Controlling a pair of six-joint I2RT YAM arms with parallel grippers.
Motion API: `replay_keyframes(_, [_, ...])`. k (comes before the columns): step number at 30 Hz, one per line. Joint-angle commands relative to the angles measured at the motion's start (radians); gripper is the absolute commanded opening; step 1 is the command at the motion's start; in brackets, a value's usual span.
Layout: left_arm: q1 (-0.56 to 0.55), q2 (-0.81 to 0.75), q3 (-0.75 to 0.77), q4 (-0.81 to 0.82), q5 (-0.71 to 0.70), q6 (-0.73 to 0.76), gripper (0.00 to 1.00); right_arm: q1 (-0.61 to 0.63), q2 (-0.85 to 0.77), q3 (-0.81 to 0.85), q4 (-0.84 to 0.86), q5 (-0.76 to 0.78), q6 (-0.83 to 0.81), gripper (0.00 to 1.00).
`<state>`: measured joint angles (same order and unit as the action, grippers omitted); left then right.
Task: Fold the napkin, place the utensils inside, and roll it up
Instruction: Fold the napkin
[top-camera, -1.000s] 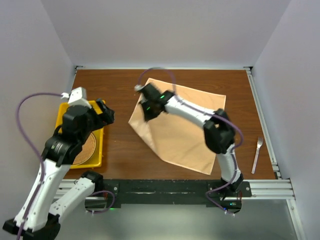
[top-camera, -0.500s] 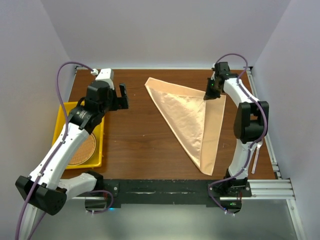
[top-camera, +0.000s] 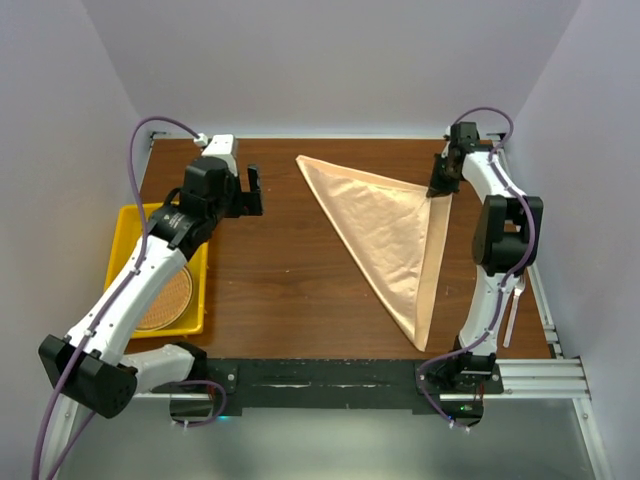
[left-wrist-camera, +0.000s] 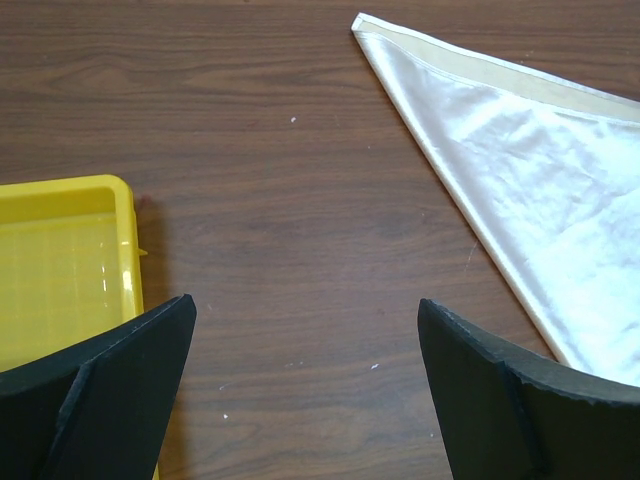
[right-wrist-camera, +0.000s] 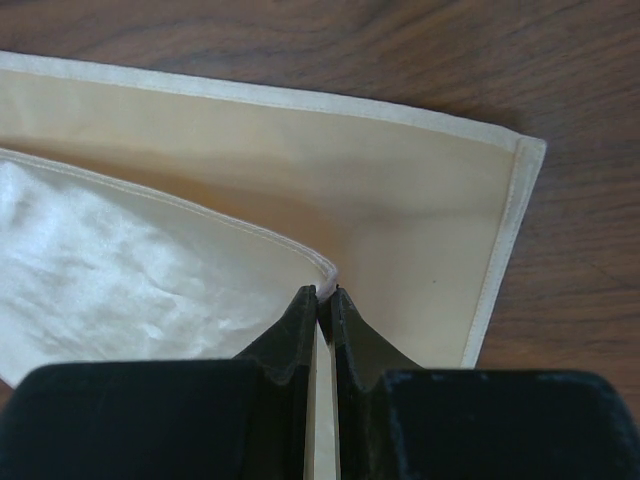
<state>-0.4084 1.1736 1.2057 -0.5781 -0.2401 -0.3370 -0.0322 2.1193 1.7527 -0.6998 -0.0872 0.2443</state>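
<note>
Fingers down at the far right corner! In the top view the right gripper sits on the napkin. The cloth lies in a long triangle whose tip runs toward the near edge. The left gripper hovers over bare wood at the far left, beside the yellow tray that holds the wicker mat. The fork lies at the right rail, partly behind the right arm and well apart from the cloth.

In the left wrist view the jaws are spread wide with nothing held. The napkin's far tip is off to the right and the tray rim to the left.

In the right wrist view the fingers are pinched shut on the top layer's corner. It sits short of the lower corner, so a border strip shows.

This looks like the end of the fold. Next I'd expect a release, then a reach for the fork. There's open wood on the left, and a strip of it on the right before the rail.
</note>
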Motion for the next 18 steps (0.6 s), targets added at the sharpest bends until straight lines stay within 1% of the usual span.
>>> replay_keyframes(1, [-0.004, 0.017, 0.046, 0.035, -0.01, 0.016, 0.99, -0.04, -0.001, 0.059, -0.01, 0.03, -0.016, 0.0])
replay_keyframes(14, [-0.004, 0.043, 0.072, 0.026, 0.007, 0.004, 0.99, -0.112, 0.031, 0.079, -0.003, 0.02, -0.028, 0.0])
replay_keyframes(18, [-0.004, 0.05, 0.074, 0.029, 0.01, 0.004, 0.99, -0.117, 0.054, 0.091, -0.003, -0.022, -0.03, 0.0])
